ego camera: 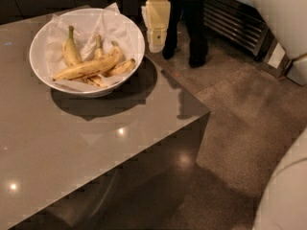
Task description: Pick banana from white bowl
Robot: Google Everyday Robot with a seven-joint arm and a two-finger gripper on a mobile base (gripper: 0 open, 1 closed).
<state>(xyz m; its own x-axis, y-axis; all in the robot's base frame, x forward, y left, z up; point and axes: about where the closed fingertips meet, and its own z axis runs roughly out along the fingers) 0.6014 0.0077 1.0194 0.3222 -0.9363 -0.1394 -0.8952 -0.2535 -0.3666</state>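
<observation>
The banana (88,67) is the longest one, yellow with brown marks, lying across the front of the white bowl (37,63). The bowl is lined with crumpled white paper and stands at the back left of the grey table (96,147). A shorter banana with a greenish stem (70,49) and small stubby ones (120,67) lie around the long one. My cream gripper (156,46) hangs just right of the bowl's rim, above the table's far edge, apart from the bananas and holding nothing I can see.
A person's dark legs (189,28) stand on the floor just behind the gripper. A grilled appliance (235,18) is at the back right. White robot parts fill the top right (283,13) and bottom right (288,195) corners. The table's corner (207,113) drops to the floor.
</observation>
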